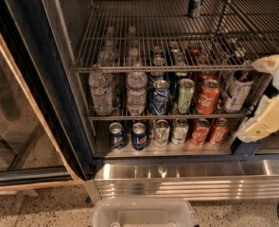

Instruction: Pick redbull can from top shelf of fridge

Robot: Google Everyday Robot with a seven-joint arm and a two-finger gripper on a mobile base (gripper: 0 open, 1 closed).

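Observation:
The fridge (pixel 58 103) stands open, its glass door (pixel 16 126) swung to the left. The top shelf (pixel 177 32) is a wide wire rack. On it, at the far back, stands the redbull can (pixel 196 1), slim, blue and silver, its top cut off by the frame. My gripper (pixel 250 100) is at the right edge, in front of the lower shelves and well below and to the right of the can. Its cream fingers (pixel 271 119) are apart and hold nothing.
Under the top shelf are water bottles (pixel 101 91) and rows of soda cans (pixel 207 96); more cans (pixel 139 135) stand on the bottom shelf. A ribbed steel base panel (pixel 186 181) runs below. A clear plastic bin (pixel 143 214) sits on the floor in front.

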